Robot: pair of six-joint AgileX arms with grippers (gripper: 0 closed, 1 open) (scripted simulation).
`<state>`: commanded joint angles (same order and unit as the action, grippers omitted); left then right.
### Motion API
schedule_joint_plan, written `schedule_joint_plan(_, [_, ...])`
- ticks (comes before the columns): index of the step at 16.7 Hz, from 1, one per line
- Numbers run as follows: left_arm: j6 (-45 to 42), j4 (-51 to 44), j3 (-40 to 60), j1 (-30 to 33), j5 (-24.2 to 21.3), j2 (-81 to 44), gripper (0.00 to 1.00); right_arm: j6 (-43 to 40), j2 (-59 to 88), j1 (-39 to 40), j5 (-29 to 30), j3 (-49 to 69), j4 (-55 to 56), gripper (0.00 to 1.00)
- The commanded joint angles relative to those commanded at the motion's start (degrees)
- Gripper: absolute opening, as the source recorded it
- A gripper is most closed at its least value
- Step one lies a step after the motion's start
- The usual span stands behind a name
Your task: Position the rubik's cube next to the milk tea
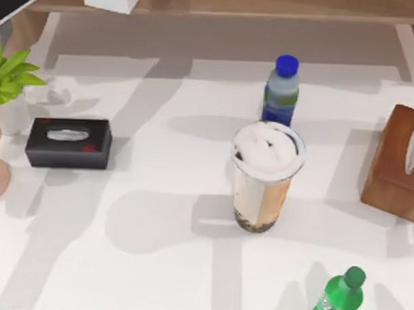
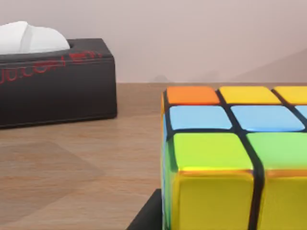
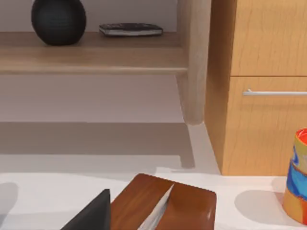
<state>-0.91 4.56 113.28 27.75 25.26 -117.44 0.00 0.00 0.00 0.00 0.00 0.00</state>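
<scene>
Standing mid-table, milk tea (image 1: 266, 177), clear cup, foamy white lid, dark pearls at base, rubik's cube (image 2: 230, 158) glossy, black-gridded, cropped at edge, near black tissue box (image 2: 53, 79), pincer states impossible to tell.

The rubik's cube (image 2: 230, 158) runs off the left wrist view's edge, as does the black tissue box (image 2: 53, 81). At the tabletop's right edge, the brown tissue box (image 1: 399, 164) is cropped; the potted plant (image 1: 7, 76) likewise.
</scene>
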Motion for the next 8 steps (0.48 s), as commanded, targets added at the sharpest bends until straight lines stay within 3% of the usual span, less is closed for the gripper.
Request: schedule_joint_plan(8, [0.0,0.0,0.0,0.0,0.0,0.0,0.0,0.0,0.0,0.0,0.0,0.0,0.0,1.0])
